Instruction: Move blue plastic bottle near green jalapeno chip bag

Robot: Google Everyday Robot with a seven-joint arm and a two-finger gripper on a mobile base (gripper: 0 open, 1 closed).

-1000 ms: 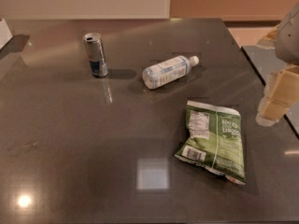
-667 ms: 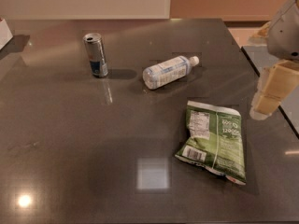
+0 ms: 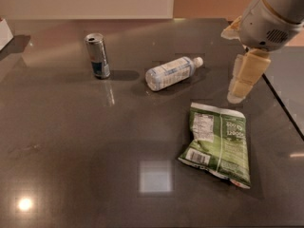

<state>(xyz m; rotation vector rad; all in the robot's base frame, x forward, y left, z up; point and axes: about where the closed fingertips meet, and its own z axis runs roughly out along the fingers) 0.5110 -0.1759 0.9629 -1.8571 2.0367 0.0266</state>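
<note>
Blue plastic bottle (image 3: 171, 73) lies on its side mid-table, well apart from the green jalapeno chip bag (image 3: 217, 144), which lies flat nearer and to the right. A silver can (image 3: 97, 56) stands upright to the bottle's left. Gripper (image 3: 243, 77) hangs above the table's right side, beyond the bag's far edge, touching nothing. Clenched or released: released.

Key relation: the bottle is left of the gripper. Its long axis runs diagonally, white cap far-right and closest to the gripper, base near-left. Judgement: reach left and grasp across that axis.
</note>
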